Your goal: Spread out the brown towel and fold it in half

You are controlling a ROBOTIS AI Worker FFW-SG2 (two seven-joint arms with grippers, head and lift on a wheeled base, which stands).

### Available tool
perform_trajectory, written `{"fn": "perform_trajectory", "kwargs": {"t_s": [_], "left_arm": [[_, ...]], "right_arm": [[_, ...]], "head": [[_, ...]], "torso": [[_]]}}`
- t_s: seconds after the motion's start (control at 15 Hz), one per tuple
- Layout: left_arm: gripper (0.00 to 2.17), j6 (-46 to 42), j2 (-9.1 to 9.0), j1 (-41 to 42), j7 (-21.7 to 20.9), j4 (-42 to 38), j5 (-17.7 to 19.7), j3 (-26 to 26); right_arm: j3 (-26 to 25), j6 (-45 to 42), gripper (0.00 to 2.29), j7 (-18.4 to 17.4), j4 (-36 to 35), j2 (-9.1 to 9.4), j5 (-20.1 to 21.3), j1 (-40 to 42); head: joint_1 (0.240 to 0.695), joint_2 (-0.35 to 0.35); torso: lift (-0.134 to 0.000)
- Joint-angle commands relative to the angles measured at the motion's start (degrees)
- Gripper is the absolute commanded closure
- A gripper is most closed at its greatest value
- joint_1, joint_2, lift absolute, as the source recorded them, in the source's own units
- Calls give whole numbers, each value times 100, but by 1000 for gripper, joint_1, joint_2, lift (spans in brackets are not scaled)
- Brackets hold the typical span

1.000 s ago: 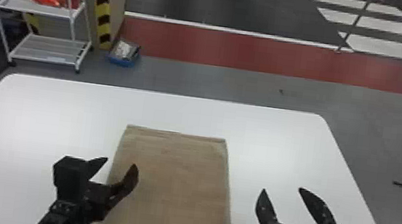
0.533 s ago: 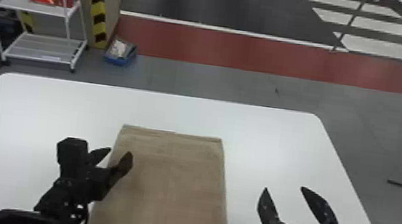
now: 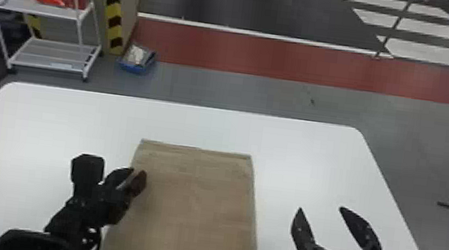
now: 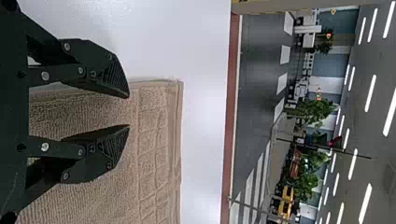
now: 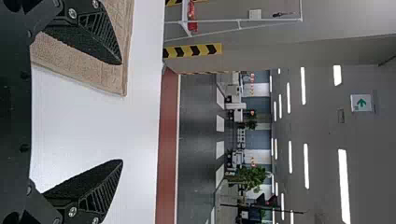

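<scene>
The brown towel [image 3: 193, 204] lies flat on the white table, its far edge straight and its near part running out of the head view's bottom. Over the towel's left edge is my left gripper [image 3: 131, 180]. In the left wrist view the left gripper [image 4: 129, 111] is partly open, fingers apart, with the towel [image 4: 154, 154] behind them and nothing held. To the right of the towel, my right gripper [image 3: 320, 208] stands wide open above bare table. The right wrist view has the right gripper [image 5: 122, 112] with empty fingers, one overlapping the towel's corner area [image 5: 109, 77].
White tabletop [image 3: 299, 144] surrounds the towel at left, far side and right. Beyond the table's far edge, a white shelf rack [image 3: 54, 54] and a blue box [image 3: 136, 60] stand on the floor.
My left gripper's fingers have come closer together, and the arm reaches a little further in from the bottom left. The towel lies as before; the right gripper looks nearly unchanged.
</scene>
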Motion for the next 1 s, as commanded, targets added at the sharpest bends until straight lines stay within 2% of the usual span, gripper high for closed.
{"fn": "perform_trajectory", "kwargs": {"t_s": [0.0, 0.13, 0.2, 0.27, 0.73, 0.8, 0.87, 0.93], "left_arm": [[934, -5, -5, 3, 27, 1, -73, -1], [920, -5, -5, 3, 71, 1, -117, -1], [718, -5, -5, -6, 107, 1, -125, -1], [677, -5, -5, -6, 98, 9, -169, 8], [701, -5, -5, -50, 71, 212, -301, 25], [802, -5, -5, -24, 80, 159, -301, 25], [1038, -23, -5, 3, 115, 124, -301, 34], [1058, -23, -5, 20, 124, 97, -301, 34]], "right_arm": [[0, 26, 144, 5, 3, -5, -9, -29], [-9, 44, 144, 5, 12, -5, -9, -29], [-9, 44, 144, 5, 12, -5, -9, -29], [-9, 44, 144, 5, 12, -5, -9, -29], [-9, 44, 144, 13, 12, -31, -62, -37], [-9, 44, 144, 13, 12, -31, -62, -37], [-9, 44, 144, 13, 3, -31, -70, -37], [-17, 44, 144, 13, 12, -31, -70, -37]], "head": [[695, -117], [695, -116], [695, -114], [695, -113], [695, -108], [695, -108], [695, -107], [695, -107]], "torso": [[-57], [-57], [-57], [-57], [-57], [-57], [-57], [-57]]}}
